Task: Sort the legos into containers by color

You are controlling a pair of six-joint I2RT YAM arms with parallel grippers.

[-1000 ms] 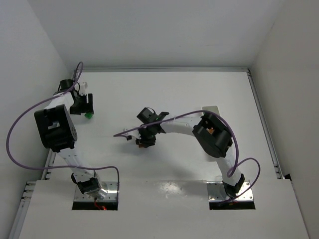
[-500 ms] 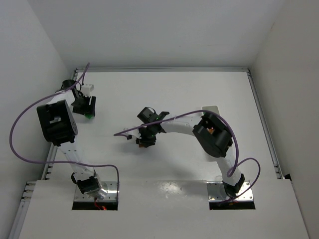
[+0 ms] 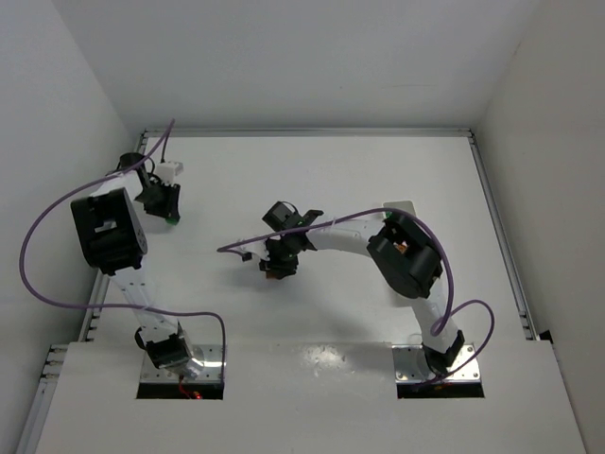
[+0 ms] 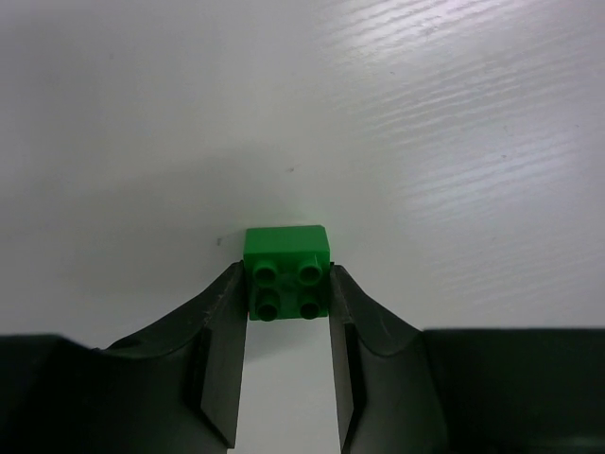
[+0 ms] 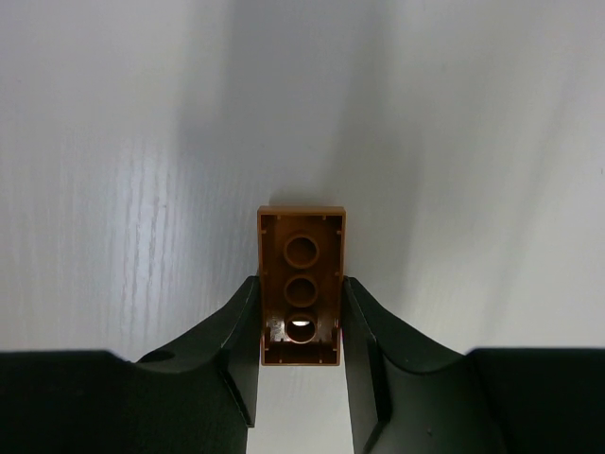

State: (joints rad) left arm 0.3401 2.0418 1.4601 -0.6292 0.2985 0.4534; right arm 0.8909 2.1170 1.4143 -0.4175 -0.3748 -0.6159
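My left gripper (image 4: 287,288) is shut on a small green lego (image 4: 287,270), studs facing the camera, low over the white table. In the top view this gripper (image 3: 168,216) is at the far left with the green lego (image 3: 171,223) at its tip. My right gripper (image 5: 301,305) is shut on a brown lego (image 5: 302,284), its hollow underside facing the camera. In the top view it (image 3: 276,269) is near the table's middle, the brown lego (image 3: 270,274) just showing. A corner of the white tray (image 3: 401,205) shows behind the right arm; its compartments are hidden.
The table's metal rail (image 3: 501,236) runs along the right side and white walls close in the left, back and right. Purple cables (image 3: 57,218) loop from both arms. No other loose legos show.
The left arm has come down slightly and closed its gripper on the green lego. The right gripper has stayed almost still with the brown lego.
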